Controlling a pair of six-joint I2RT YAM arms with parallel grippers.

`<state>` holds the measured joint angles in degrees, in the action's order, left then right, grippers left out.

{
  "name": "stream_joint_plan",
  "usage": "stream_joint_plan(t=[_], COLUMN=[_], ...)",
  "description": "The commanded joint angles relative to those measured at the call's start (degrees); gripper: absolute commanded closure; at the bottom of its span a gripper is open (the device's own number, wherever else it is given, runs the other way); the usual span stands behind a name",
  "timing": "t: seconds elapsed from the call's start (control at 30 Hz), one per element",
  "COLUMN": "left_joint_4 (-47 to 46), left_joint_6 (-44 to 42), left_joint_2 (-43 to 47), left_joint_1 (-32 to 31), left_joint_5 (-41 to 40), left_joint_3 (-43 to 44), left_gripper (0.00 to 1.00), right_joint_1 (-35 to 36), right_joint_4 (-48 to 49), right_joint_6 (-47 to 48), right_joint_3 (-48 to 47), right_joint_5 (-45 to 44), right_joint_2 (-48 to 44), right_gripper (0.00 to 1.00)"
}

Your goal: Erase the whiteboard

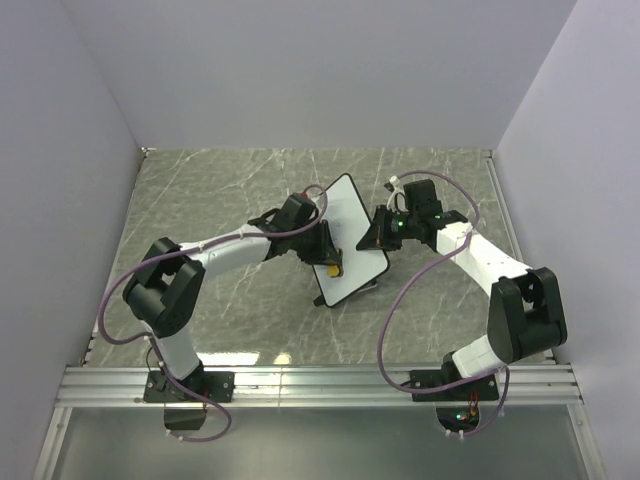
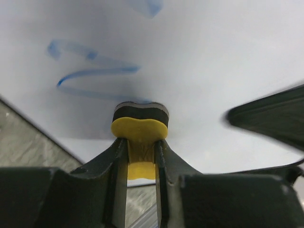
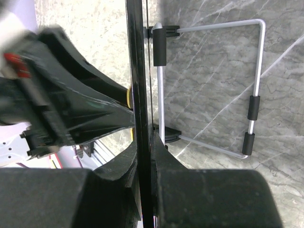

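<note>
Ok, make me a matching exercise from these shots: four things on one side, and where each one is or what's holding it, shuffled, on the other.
1 eraser
2 whiteboard
3 wire stand
4 scribble

A clamped at its edge by the right gripper
B behind the board
C in the left gripper, against the board
D blue, on the board face

Pairs: 1-C, 2-A, 3-B, 4-D.

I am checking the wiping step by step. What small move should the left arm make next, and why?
Probably slide the left gripper and its yellow eraser with black felt along the white rectangular black-rimmed whiteboard toward the blue scribble, up and left in the left wrist view. Those strokes lie unwiped beyond the felt, and the right gripper clamps the board's edge.
</note>
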<state>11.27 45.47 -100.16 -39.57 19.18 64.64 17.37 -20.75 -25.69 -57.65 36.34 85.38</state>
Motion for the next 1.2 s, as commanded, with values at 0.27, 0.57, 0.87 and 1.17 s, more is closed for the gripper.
stream_joint_plan(t=[0.27, 0.57, 0.87, 1.17], left_joint_4=[-12.41, -16.45, -15.84, -11.44], left_joint_6=[-0.03, 0.32, -1.26, 1.28], left_joint_2=[-7.94, -10.67, -9.97, -6.54], left_joint_1=[0.19, 9.85, 7.24, -6.03], left_joint_5=[-4.50, -5.12, -4.76, -4.33], left_joint_3=[5.41, -6.45, -4.97, 3.20], left_gripper=[1.00, 1.00, 1.00, 1.00], right_joint_1=[3.73, 3.82, 3.73, 3.82], right_joint_4=[-6.23, -7.19, -7.46, -7.46], right_joint_6=[2.23, 2.84, 3.37, 3.28], right_joint_3=[1.75, 1.48, 0.34, -2.20], right_joint_5=[1.98, 1.81, 2.07, 2.51], right_joint_2=[-0.31, -0.04, 1.89, 4.17], right_gripper=[1.00, 1.00, 1.00, 1.00])
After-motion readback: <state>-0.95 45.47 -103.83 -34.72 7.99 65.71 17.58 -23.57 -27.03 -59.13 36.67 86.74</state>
